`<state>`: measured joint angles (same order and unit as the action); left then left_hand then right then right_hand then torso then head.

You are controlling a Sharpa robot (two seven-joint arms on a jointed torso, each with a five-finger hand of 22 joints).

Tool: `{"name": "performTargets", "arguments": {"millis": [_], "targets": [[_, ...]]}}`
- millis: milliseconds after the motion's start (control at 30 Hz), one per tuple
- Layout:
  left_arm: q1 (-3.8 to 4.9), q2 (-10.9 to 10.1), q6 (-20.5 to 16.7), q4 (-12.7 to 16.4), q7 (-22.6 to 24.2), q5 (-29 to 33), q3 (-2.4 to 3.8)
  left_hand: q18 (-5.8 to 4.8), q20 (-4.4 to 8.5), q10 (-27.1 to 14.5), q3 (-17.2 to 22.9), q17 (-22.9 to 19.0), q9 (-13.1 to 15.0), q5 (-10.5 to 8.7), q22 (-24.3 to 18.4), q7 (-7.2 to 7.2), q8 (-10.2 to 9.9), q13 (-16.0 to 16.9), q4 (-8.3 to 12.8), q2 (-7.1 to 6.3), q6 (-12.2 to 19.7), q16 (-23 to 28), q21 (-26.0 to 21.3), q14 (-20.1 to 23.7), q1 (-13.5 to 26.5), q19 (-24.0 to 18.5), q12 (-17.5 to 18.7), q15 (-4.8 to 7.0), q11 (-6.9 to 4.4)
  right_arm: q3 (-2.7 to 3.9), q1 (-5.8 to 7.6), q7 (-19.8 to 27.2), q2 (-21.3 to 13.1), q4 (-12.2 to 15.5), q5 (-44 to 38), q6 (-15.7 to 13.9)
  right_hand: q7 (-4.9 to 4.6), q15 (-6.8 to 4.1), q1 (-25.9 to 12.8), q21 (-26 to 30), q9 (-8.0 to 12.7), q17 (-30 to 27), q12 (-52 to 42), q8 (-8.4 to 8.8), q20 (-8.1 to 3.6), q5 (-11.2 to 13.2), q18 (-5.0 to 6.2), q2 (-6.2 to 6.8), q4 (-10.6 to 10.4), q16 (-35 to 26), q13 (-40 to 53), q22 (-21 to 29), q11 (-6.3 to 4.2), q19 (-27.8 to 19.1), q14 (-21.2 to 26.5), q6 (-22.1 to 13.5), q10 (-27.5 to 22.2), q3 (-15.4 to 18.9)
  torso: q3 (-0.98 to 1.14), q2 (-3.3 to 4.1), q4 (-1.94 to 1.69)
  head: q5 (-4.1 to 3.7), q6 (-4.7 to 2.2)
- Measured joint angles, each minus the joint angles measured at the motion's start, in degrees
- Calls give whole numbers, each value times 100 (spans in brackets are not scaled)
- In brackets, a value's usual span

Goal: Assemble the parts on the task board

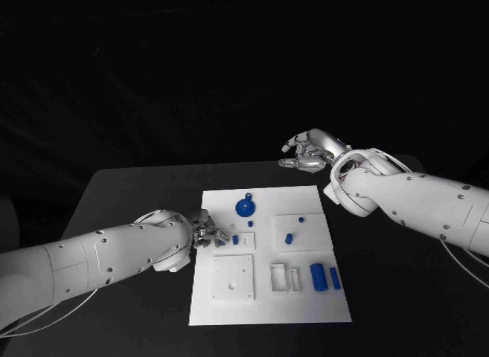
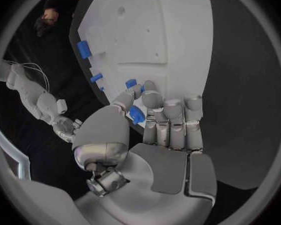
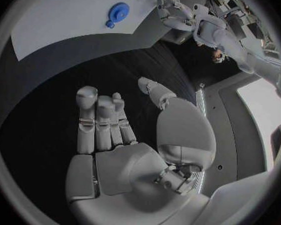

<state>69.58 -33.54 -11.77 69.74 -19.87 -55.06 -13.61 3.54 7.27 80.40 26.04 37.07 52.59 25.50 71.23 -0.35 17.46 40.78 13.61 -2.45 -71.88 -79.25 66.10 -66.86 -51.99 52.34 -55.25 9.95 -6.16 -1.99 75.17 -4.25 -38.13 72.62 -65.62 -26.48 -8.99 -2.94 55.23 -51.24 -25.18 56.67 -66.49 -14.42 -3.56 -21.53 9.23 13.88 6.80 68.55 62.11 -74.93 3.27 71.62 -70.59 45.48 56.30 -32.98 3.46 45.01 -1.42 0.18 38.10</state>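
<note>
1. Two silver hands work at a black table (image 1: 126,193), and the left hand (image 1: 205,230) sits at the left edge of the white task board (image 1: 268,312), far nearer the parts than its partner.
2. Seen from the left wrist, this hand pinches a small blue part (image 2: 136,115) between its thumb and a fingertip, the other fingers (image 2: 175,122) lying close together beside it; the hand is closed on that piece, not spread.
3. Just ahead of the left fingertips, on the board, stands a short blue peg (image 1: 236,239), and a little beyond it a small blue pin (image 1: 289,239) in a raised white block; these are the nearest seats, lying to the hand's far side across the board, but the coming move looks like letting go of the held part and drawing back.
4. Farther from the left hand, toward the board's back edge, lies a round blue disc (image 1: 244,207) with a small tab.
5. Near the board's front right corner stand two blue cylinders (image 1: 324,277), side by side, long axes running front to back, well apart from either hand.
6. Off the board's back right corner hovers the right hand (image 1: 309,152), empty, its fingers loosely curled and apart above bare table, farther from every part than the left.
</note>
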Motion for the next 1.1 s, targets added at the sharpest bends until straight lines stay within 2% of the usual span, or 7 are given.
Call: {"name": "performTargets", "arguments": {"millis": [200, 333, 467, 567, 767, 867, 1100], "targets": [[-1, -18, -14, -27, 0, 0, 3, 0, 0, 39, 186, 0, 21, -386, -1, -8, -19, -15, -9, -203, -8, 0, 0, -42, 97, 0, 0, 42, -39, 0, -1, 1, -3, -1, 2, 0, 0, 0, 0, 0, 0, 0, 0, 0, 0, 0, 0, 0, -17, 0, -5, -2, 0, 0, 0, -1, 0, 17, 0, 1, 1, -4, -2], [-1, -35, -33, -46, 0, 0, 2, 0, 0, 46, 226, -1, 50, -1183, -1, -32, -50, -25, -287, -435, 16, 10, -34, -47, 161, 0, 0, 131, -63, 0, -2, 1, -5, -2, 4, 0, 8, 0, 0, 0, 0, 0, 0, 0, 1, 0, 0, 0, -17, 0, -5, -2, 0, -1, 0, -11, 0, 17, 0, 1, 1, -8, -12], [-6, -50, -63, -55, 0, 7, -1, 0, 0, 23, 275, -9, 65, -1700, -1, -18, -83, -31, -599, -661, 46, 33, -50, -40, 281, 0, 0, 144, -50, 0, -4, 1, -7, -3, 5, 0, 6, 0, 0, 0, 0, 0, 0, 0, 1, 0, 0, 0, -17, 0, -5, -2, 0, -1, 0, -13, 0, 17, 0, 1, 1, -13, -14], [-8, -70, -90, -51, 2, 64, -2, 0, 0, -44, 337, -32, 65, -1853, -10, -1, -131, -61, -841, -843, 115, 100, -112, 15, 390, 0, 52, 147, -31, 0, -7, 1, -7, -4, 5, 0, 5, 0, 0, 0, 0, 0, 0, 0, 1, 0, 0, 0, -17, 0, -5, -2, 0, -1, 0, -14, 0, 17, -1, 1, 1, -16, -15], [-9, -114, -157, -2, 36, 316, -2, -1, -23, -195, 473, -61, -121, -2003, -16, 148, -486, -134, -1352, -1251, 645, 166, -156, 150, 607, -69, 162, 80, 87, 0, -14, 1, -6, -7, 7, -1, 5, 0, 0, 6, 0, 0, 0, 0, 9, 0, 0, 0, -17, 0, -5, -1, 0, -8, 0, -15, 0, 17, -1, 2, 3, -17, -19], [-9, -148, -208, 29, 63, 449, -1, -1, -34, -224, 452, -62, -187, -2187, -16, 186, -553, -145, -1487, -1341, 722, 166, -187, 189, 693, -121, 162, 41, 138, 0, -19, 1, -8, -7, 7, -1, 5, 0, 0, 22, 0, 0, 1, 0, 9, 0, 0, 0, -17, 0, -11, -1, 0, -9, 0, -15, 0, 17, -1, 2, 4, -17, -20], [-9, -304, -472, 96, 222, 699, 47, -1, -40, -232, 439, -61, -207, -2220, -16, 196, -587, -145, -1500, -1349, 785, 166, -187, 199, 700, -126, 162, 30, 145, 0, -22, 1, -17, -7, 9, -1, 5, 0, 0, 22, 5, 0, 1, 0, 9, 0, 0, 0, -17, 0, -11, -1, 0, -9, 0, -15, 0, 17, 1, -1, 3, -24, -42]]}}
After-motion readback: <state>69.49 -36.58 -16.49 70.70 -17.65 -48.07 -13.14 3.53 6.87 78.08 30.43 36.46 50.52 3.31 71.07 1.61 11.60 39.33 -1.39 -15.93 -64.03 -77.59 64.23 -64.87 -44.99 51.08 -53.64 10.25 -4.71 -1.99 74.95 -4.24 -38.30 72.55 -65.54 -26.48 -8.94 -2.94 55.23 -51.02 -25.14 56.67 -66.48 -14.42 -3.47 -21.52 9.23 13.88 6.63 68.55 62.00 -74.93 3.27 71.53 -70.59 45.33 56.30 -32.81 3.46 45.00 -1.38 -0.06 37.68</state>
